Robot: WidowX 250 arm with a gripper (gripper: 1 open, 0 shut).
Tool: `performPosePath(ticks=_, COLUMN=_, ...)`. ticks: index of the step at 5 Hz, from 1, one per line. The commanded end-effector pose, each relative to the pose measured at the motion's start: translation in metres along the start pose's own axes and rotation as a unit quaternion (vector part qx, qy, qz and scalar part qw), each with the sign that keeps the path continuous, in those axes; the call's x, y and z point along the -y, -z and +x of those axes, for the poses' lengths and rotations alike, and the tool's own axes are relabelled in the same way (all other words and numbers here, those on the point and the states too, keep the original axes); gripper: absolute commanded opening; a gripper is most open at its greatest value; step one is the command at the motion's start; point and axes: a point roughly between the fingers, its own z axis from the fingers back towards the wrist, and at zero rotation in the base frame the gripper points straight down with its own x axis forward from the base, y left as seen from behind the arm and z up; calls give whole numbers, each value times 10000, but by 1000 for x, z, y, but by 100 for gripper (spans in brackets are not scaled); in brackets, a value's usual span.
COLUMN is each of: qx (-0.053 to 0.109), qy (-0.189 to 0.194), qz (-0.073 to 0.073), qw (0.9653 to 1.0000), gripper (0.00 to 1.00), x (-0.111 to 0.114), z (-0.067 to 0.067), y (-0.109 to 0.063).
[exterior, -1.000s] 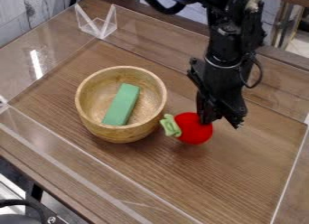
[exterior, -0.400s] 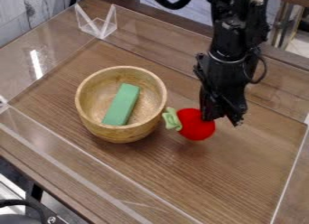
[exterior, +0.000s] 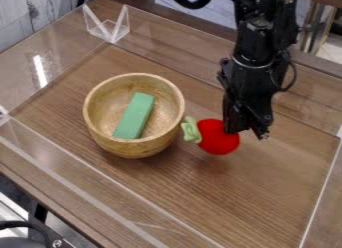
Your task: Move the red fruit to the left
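The red fruit [exterior: 219,141] is a small red toy with a light green stem pointing left, lying on the wooden table just right of the wooden bowl [exterior: 102,127]. My black gripper [exterior: 243,130] points straight down over the fruit's right side. Its fingers look shut and reach the fruit's upper right edge. Whether they pinch the fruit or only press against it is hidden by the hand. The stem almost touches the bowl's rim.
A flat green rectangular block [exterior: 135,114] lies inside the bowl. Clear acrylic walls [exterior: 40,72] ring the table, with a clear folded stand [exterior: 106,25] at the back left. Bare wood lies in front of the bowl and fruit.
The fruit has slid slightly right and back, away from the bowl, its stem farther from the rim. The gripper shifted a touch with it and rolled a little about its vertical axis.
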Motion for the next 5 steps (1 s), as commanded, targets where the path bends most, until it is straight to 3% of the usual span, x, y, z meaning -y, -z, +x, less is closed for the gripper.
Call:
performPosePath(ticks=1, qx=384, qy=-9, qz=157, qw=9991, gripper=0, x=-12, z=9, y=-17)
performPosePath(ticks=3, qx=470, qy=301, qz=95, qw=9984, gripper=0, x=1, z=12, y=-5)
performPosePath(ticks=4, qx=503, qy=434, qz=57, qw=9978, gripper=0, x=6, z=15, y=-13)
performPosePath(ticks=5, qx=510, qy=188, qz=325, qw=9980, gripper=0, x=-20, z=15, y=-32)
